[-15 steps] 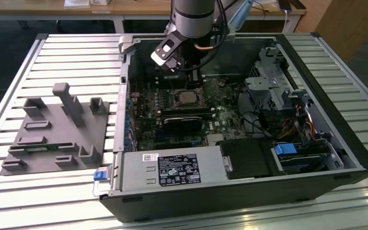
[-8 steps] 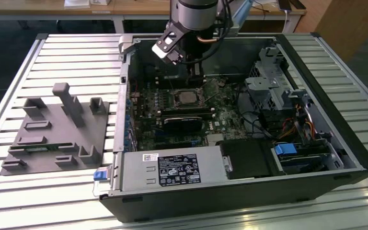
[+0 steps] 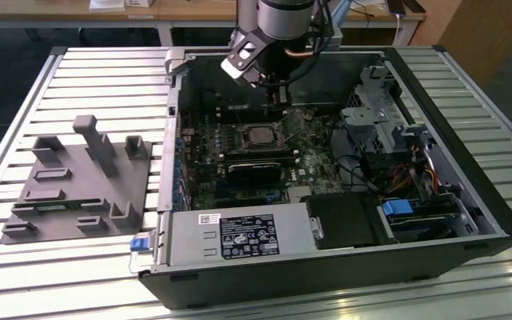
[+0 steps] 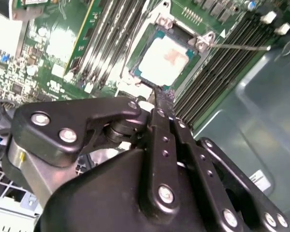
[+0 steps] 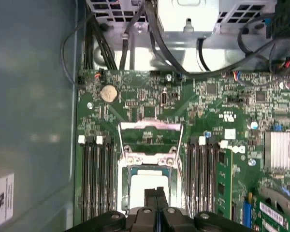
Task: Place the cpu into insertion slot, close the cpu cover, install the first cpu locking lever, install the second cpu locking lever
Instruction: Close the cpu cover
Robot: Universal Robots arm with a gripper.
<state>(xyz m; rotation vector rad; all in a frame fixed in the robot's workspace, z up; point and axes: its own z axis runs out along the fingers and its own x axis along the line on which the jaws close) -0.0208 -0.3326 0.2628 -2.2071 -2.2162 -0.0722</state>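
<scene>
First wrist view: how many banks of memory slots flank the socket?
2: one bank on one side of the socket, one on the other; the gripper may hide more.

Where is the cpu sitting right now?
In the second wrist view the cpu lies in the insertion slot, between two banks of long memory slots, just past the claw.

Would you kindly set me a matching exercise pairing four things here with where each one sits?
Things: 1 cpu; 2 coin cell; 3 grey fixture tray; 4 gripper.
Places: A on the slatted table, outside the computer case; B in the insertion slot; C at the slot's edge, fingers shut; D on the green motherboard, apart from the slot.
Pairs: 1-B, 2-D, 3-A, 4-C.
</scene>
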